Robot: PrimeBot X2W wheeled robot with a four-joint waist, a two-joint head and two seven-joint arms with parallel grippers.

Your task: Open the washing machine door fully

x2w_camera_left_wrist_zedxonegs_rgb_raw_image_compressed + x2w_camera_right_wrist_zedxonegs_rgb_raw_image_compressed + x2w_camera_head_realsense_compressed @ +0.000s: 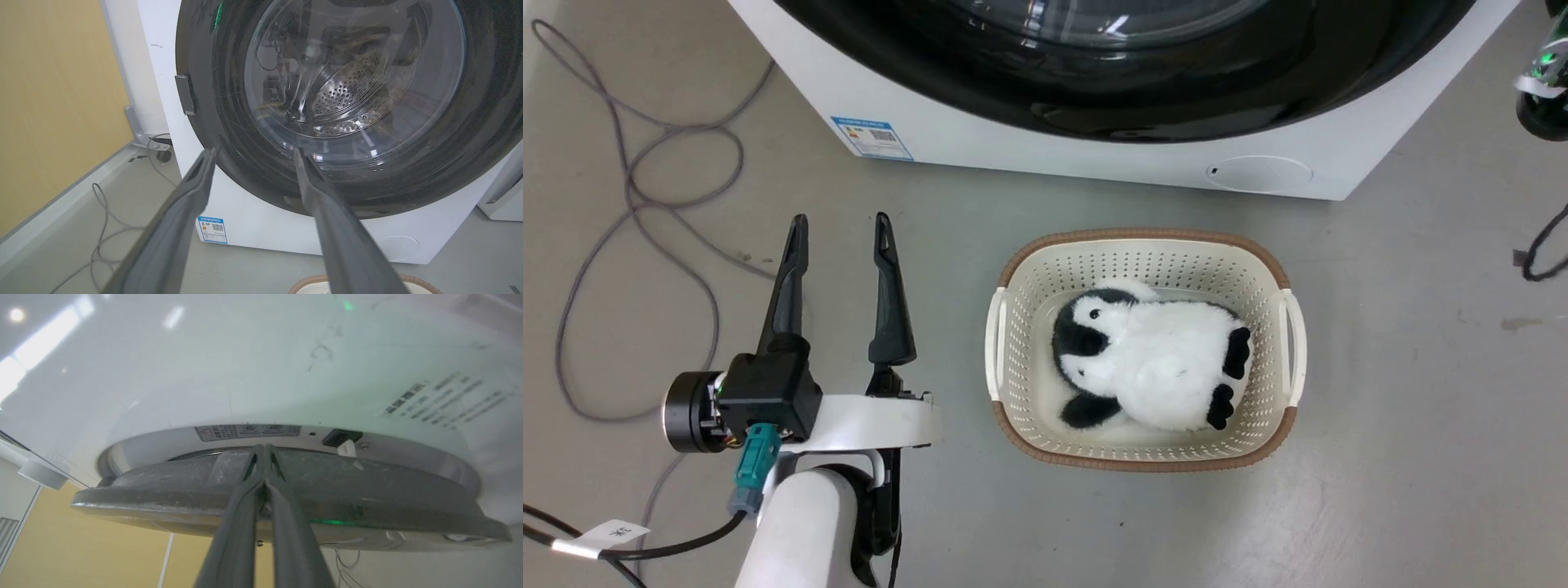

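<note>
The washing machine door (1127,73), a glossy black disc, fills the top of the head view on the front of the white washing machine (1094,159), which stands on a grey floor. A blue label (872,137) and a round cap (1258,173) sit low on the white front. The left gripper (841,219) hovers at lower left, its fingers spread apart and holding nothing. A cream basket (1143,238) with a plush penguin (1152,367) in it stands on the floor just before the machine, and a grey cable (629,188) loops to the left.

In the left wrist view, the door (229,106) shows its clear bulging glass bowl (351,69), with the perforated steel drum (347,98) visible through it. A grey tab (186,94) sits at the door's left edge. The left gripper (254,152) points at the door's lower left rim. Bare floor runs left to a yellow wall (53,102).

From the right wrist, the door (367,486) is seen edge-on, its matte dark-grey rim a little off the white front (245,367). A black latch slot (341,437) shows in the gap. The right gripper (263,448), fingers pressed together and grasping nothing, has its tips at that seam.
</note>
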